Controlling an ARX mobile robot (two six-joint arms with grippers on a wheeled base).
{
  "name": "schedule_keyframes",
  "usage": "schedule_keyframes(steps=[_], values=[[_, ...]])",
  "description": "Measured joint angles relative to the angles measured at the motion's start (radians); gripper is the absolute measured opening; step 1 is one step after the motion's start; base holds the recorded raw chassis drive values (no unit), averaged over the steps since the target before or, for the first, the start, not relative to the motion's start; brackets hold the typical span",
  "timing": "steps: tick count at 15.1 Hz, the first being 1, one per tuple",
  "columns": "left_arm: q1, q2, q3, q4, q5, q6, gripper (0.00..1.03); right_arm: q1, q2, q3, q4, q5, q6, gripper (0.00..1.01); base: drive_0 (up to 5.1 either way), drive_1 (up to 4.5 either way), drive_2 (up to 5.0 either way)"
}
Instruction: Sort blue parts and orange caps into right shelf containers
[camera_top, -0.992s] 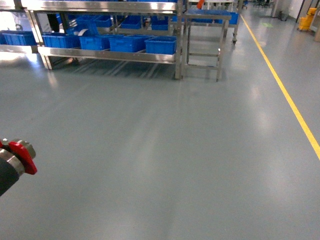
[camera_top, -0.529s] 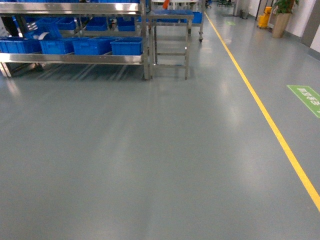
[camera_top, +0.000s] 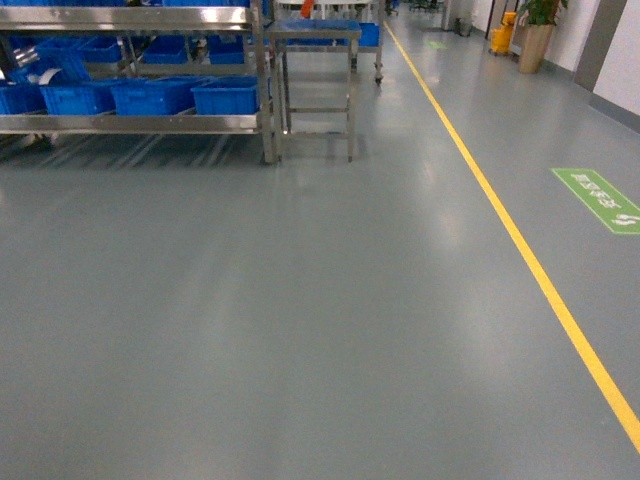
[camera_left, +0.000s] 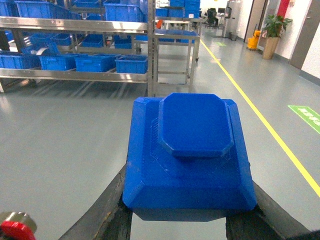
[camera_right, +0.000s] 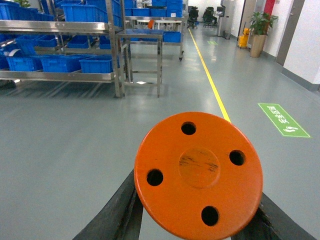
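My left gripper (camera_left: 189, 200) is shut on a blue part (camera_left: 187, 150), a chunky block with a raised octagonal top, held between two dark fingers (camera_left: 112, 200) above the floor. An orange cap (camera_right: 198, 172), a round disc with several holes, sits in my right gripper (camera_right: 197, 200), which is shut on it. Neither gripper shows in the head view. Blue crates (camera_top: 225, 95) stand in a row on a steel shelf rack (camera_top: 140, 124) far ahead to the left. The same blue crates (camera_left: 131, 63) show in the left wrist view, and those blue crates (camera_right: 97, 63) in the right wrist view too.
A small steel table (camera_top: 315, 35) stands just right of the rack. A yellow floor line (camera_top: 520, 250) runs down the right side, with a green floor marking (camera_top: 597, 198) beyond it. A yellow bucket (camera_top: 502, 38) and a planter (camera_top: 535, 45) stand far back right. Grey floor lies between me and the rack.
The head view has swung right: the rack and steel table slid left, the green floor marking came into view, and the red-tipped arm part at lower left is gone.
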Motion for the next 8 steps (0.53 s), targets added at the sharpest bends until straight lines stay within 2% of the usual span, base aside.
schedule_keyframes(steps=[8], values=[[0.000, 0.000, 0.000, -0.002, 0.000, 0.000, 0.43, 0.000, 0.000, 0.000, 0.005, 0.000, 0.000, 0.42, 0.0, 4.22, -4.2]])
